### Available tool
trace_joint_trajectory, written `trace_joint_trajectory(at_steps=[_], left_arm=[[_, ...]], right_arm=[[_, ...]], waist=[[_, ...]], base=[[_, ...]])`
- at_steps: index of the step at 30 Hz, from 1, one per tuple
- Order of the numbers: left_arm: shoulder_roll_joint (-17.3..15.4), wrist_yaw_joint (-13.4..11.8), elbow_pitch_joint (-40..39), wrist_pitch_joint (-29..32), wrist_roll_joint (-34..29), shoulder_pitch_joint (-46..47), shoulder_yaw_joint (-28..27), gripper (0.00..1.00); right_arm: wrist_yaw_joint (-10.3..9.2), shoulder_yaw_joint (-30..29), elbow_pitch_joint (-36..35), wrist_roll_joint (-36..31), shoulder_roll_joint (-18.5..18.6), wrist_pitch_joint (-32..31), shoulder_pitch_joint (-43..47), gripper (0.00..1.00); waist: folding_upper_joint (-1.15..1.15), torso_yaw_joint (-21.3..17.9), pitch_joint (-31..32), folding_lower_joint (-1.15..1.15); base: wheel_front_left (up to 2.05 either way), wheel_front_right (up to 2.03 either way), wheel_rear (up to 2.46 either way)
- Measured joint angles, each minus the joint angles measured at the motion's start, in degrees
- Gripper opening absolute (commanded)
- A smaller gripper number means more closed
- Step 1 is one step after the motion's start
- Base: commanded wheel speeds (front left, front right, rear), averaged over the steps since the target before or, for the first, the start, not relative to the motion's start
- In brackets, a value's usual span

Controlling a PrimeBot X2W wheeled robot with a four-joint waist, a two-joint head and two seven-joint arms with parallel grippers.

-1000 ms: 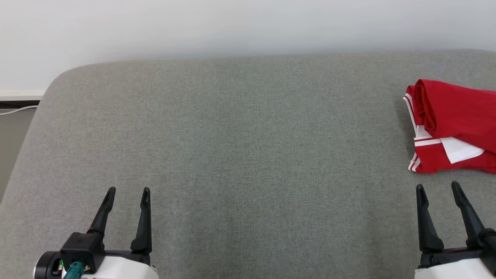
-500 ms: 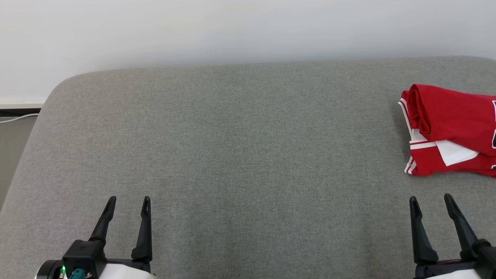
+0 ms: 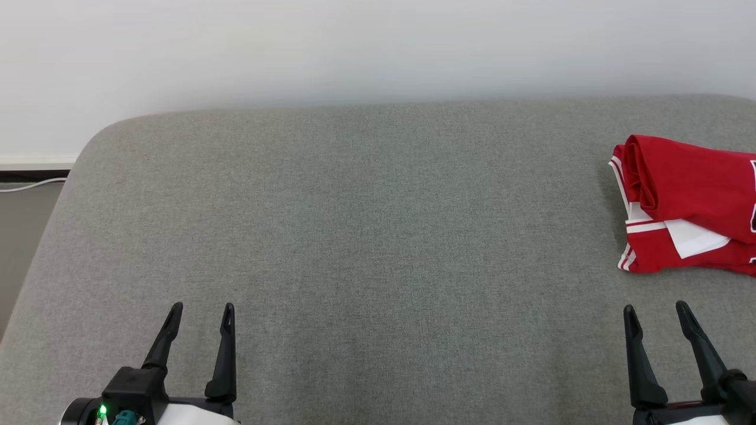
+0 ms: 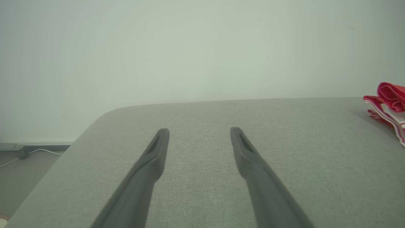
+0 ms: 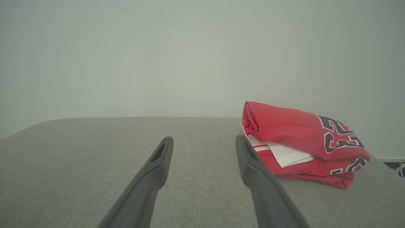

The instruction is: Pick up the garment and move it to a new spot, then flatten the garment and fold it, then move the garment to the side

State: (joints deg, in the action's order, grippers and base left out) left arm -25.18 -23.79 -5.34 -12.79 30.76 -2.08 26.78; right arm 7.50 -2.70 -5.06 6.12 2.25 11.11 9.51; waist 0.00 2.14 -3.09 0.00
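A red garment [image 3: 688, 195] with white trim was seen folded into a compact bundle on the grey fabric surface [image 3: 378, 236]. It lay at the far right of the head view, where it was cut off by the picture's edge. Dark lettering with a pale outline was shown on its upper layer in the right wrist view, and a white panel was exposed between the red layers. The right gripper [image 3: 655, 306] was held low at the bottom right, near the bundle but apart from it. Its jaws were spread wide and nothing was gripped between them. In its own wrist view the garment was placed ahead and to the right, and the bundle's near edge was overlapped in the picture by the right-hand finger, though no contact could be made out. The left gripper [image 3: 203, 307] was positioned at the bottom left, well apart from the garment, with its jaws likewise spread and empty above the fabric. The surface's rounded far-left corner was set against a plain pale wall [image 3: 354, 47], and a white cable [image 3: 29, 185] was laid along the floor [image 3: 18, 236] at the left.
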Motion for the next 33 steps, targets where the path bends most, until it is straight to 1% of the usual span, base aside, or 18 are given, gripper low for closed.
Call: trace_joint_trajectory(at_steps=[7, 8, 13, 18, 19, 21, 26, 27, 33], left_arm=[[-0.4, -0.1, 0.0, 0.8, 0.0, 0.0, 0.5, 1.0], [-0.3, 0.0, 0.4, 0.8, 0.0, 0.0, 0.6, 0.0], [2.3, 0.1, 2.7, 1.0, 0.6, -1.2, 1.7, 0.0], [2.6, 0.8, 3.2, 1.6, 2.5, -1.3, 0.9, 0.0], [2.7, 1.5, 3.5, 1.7, 3.8, -1.3, 0.4, 0.0], [2.9, 1.7, 3.7, 1.7, 4.2, -1.3, 0.2, 0.0], [3.7, 3.1, 4.5, 2.3, 6.8, -1.3, -0.9, 0.0], [4.2, 3.5, 4.8, 2.7, 7.8, -1.3, -1.4, 0.0], [4.7, 4.9, 6.0, 3.6, 10.9, -1.2, -2.8, 0.0]], right_arm=[[0.0, 0.0, 0.0, 0.5, 0.0, -0.4, 0.4, 1.0], [0.0, 0.0, 0.4, 0.5, -0.1, -0.4, 0.4, 0.0], [0.0, 0.0, 3.0, 1.2, -0.6, -0.5, 0.7, 0.0], [0.0, 0.1, 3.6, 4.3, -0.5, -0.6, 0.7, 0.0], [0.0, 0.2, 3.9, 5.6, -0.5, -0.6, 0.6, 0.0], [0.0, 0.2, 4.0, 6.4, -0.5, -0.9, 0.6, 0.0], [0.0, 0.4, 4.5, 10.0, -0.4, -1.5, 0.4, 0.0], [0.0, 0.5, 4.9, 11.6, -0.3, -1.5, 0.4, 0.0], [0.0, 0.7, 5.9, 15.8, -0.1, -2.1, -0.2, 0.0]], waist=[[0.0, 0.3, 0.3, 0.0], [0.0, 0.3, 0.3, 0.0], [0.0, 0.3, 0.3, 0.0], [0.0, 0.2, 0.5, 0.02], [0.0, 0.1, 0.6, 0.03], [0.0, 0.1, 0.6, 0.03], [0.0, 0.0, 0.6, 0.02], [0.0, 0.0, 0.6, 0.02], [0.0, -0.1, 0.8, 0.02]], base=[[0.0, 0.0, 0.0], [0.0, 0.0, 0.0], [0.0, 0.0, 0.0], [0.0, 0.0, 0.0], [0.0, 0.0, 0.0], [0.0, 0.0, 0.0], [0.0, 0.0, 0.0], [0.0, 0.0, 0.0], [0.0, 0.0, 0.0]])
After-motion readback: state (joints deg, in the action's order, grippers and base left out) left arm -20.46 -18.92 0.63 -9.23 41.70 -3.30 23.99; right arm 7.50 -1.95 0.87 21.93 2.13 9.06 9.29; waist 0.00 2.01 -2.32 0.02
